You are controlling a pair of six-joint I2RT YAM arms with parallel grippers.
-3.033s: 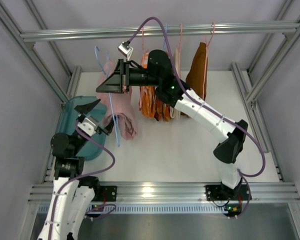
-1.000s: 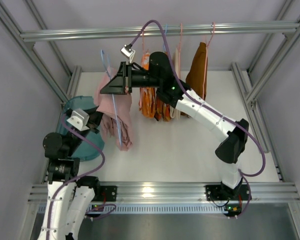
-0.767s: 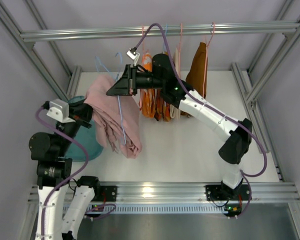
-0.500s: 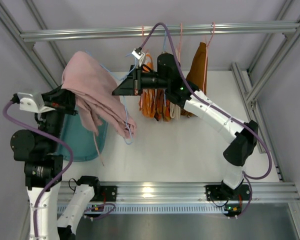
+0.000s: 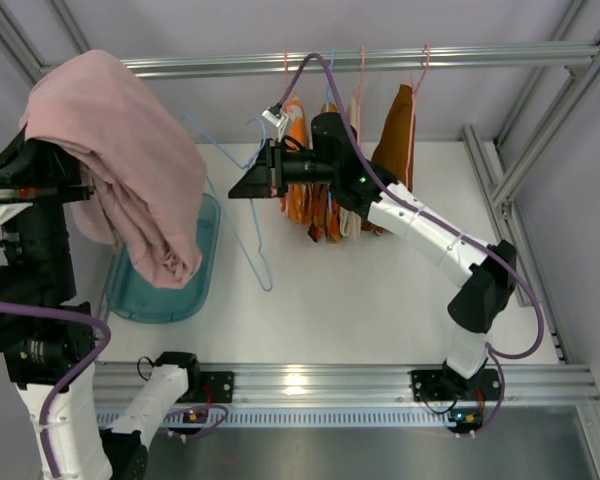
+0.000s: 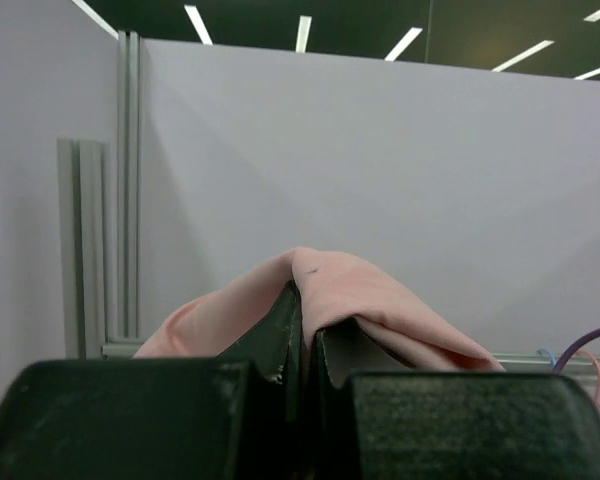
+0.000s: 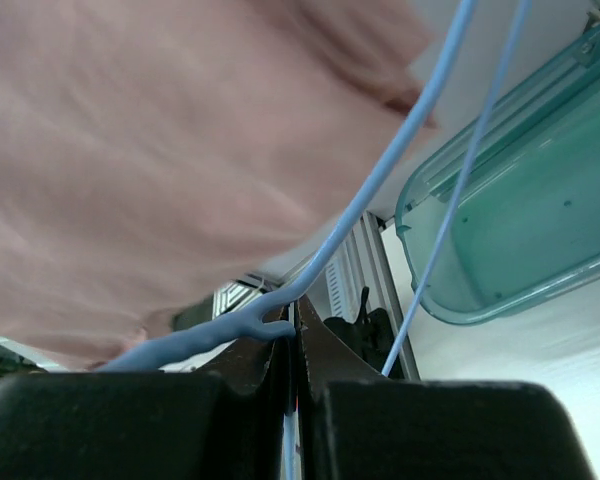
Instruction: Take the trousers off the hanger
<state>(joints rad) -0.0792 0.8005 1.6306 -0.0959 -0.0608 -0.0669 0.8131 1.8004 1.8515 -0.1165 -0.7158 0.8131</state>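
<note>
The white desk (image 5: 380, 290) lies mostly bare through its middle and right, fenced by aluminium frame posts at both sides and by the hanging rail (image 5: 380, 60) across the back, so the free room is in the centre and toward the near edge. Clothes on hangers (image 5: 325, 205) crowd the rail's middle, right behind the right arm (image 5: 420, 225). The left arm (image 5: 35, 260) has reared up high at the left wall since half a second ago, carrying the pink trousers (image 5: 130, 150) up and left. Then they still trailed down along the blue hanger (image 5: 242, 215); now they hang clear of it, their lower end over the teal bin (image 5: 202, 270) at the desk's left edge. The hanger is bare and dangles slantwise above the desk. The left jaws are clamped together on a fold at the top of the trousers, the cloth draping over and past both fingers (image 6: 270, 335). The right jaws are closed on the hanger's wire near its hook, with the trousers well apart to their left.
</note>
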